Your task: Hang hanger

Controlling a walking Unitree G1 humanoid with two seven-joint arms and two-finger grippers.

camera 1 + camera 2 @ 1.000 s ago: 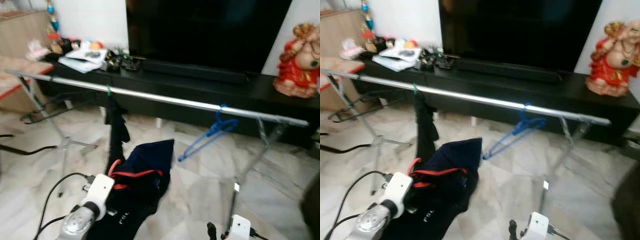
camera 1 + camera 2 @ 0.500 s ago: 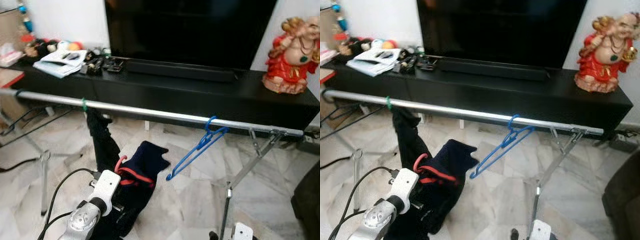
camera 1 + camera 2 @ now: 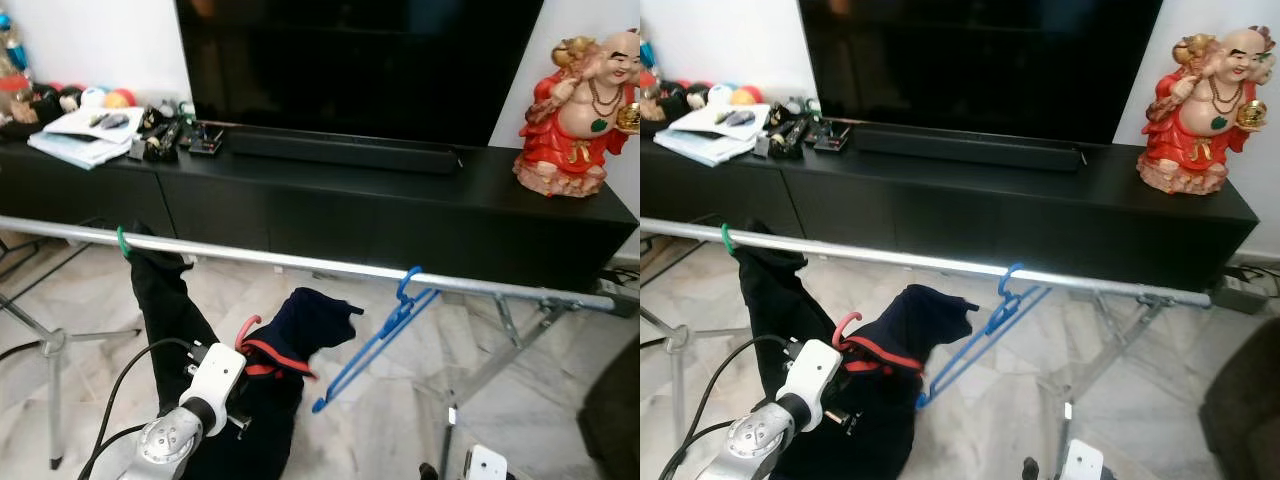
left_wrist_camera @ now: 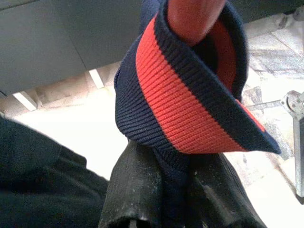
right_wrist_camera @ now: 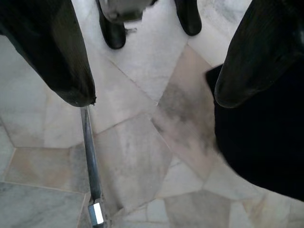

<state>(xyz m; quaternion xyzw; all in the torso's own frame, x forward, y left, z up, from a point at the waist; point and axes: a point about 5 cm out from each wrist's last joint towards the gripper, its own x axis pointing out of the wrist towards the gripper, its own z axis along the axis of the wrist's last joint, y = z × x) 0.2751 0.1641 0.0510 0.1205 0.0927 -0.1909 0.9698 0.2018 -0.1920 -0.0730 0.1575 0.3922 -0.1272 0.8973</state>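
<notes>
Rail (image 3: 300, 263) of the drying rack is our landmark, and it sits lower and closer in our view than a second ago, its right end and folding leg now fully in sight; we read that as our own camera stepping forward, not the rack moving. Our left gripper (image 4: 164, 190) is below the rail and near its left half, fingers (image 4: 130, 185) pinched tight on the navy garment (image 3: 300, 330) at its red-striped collar (image 4: 190, 109), from which the pink hanger hook (image 3: 246, 327) curls up. That hook is under the rail and not yet over it. Left of it, a dark cloth (image 3: 165, 300) already hangs from the rail on a green hook (image 3: 122, 241); to the right, an empty blue hanger (image 3: 385, 325) dangles from the rail.

Our right gripper (image 5: 152, 61) hangs low on the near side of the rail's right half, fingers spread wide over the marble floor (image 5: 137, 156), holding nothing.

Being closer, we judge the free stretch of rail between the green hook and the blue hanger to be within reach; the lift comes next.
</notes>
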